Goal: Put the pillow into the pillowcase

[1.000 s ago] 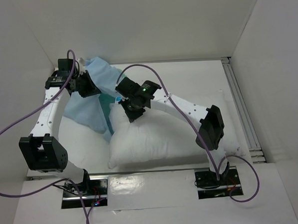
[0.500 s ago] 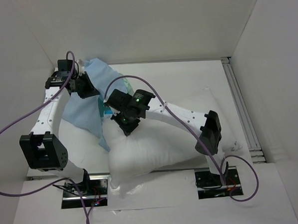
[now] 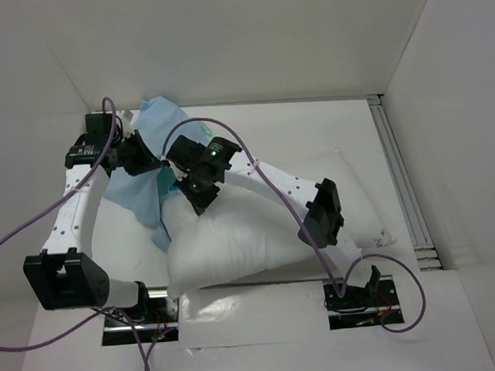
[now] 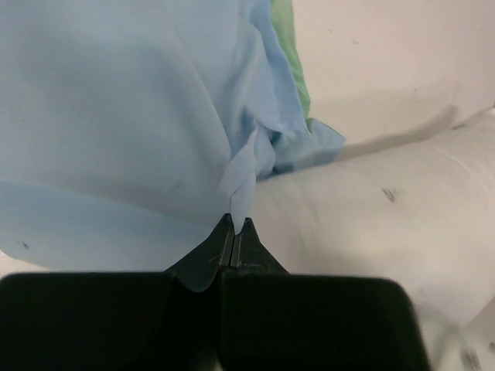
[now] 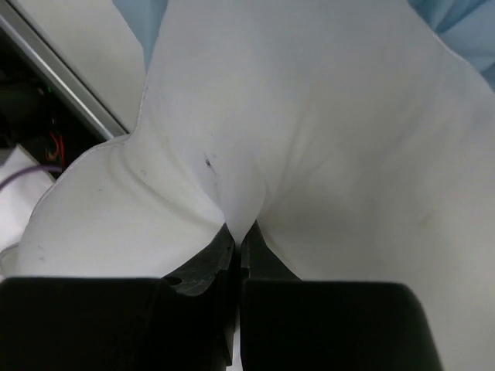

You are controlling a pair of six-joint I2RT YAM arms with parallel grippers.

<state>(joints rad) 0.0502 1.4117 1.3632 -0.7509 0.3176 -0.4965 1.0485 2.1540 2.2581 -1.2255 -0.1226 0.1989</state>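
L tool (image 4: 234, 223) pinches 1 pillowcase (image 4: 116, 100), R tool (image 5: 238, 230) 1 pillow (image 5: 332, 131).

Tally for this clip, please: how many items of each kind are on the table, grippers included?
Pillow, white: 1
Pillowcase, pale blue with a green face: 1
Grippers: 2 (left gripper shut on the pillowcase, right gripper shut on the pillow)
Total: 4

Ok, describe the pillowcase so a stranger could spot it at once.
At the far left of the white table, by the left arm, is a thin crumpled cloth pinched by the left gripper: the pillowcase. Unlike the plump white pillow beside it, it is pale blue with a green edge.
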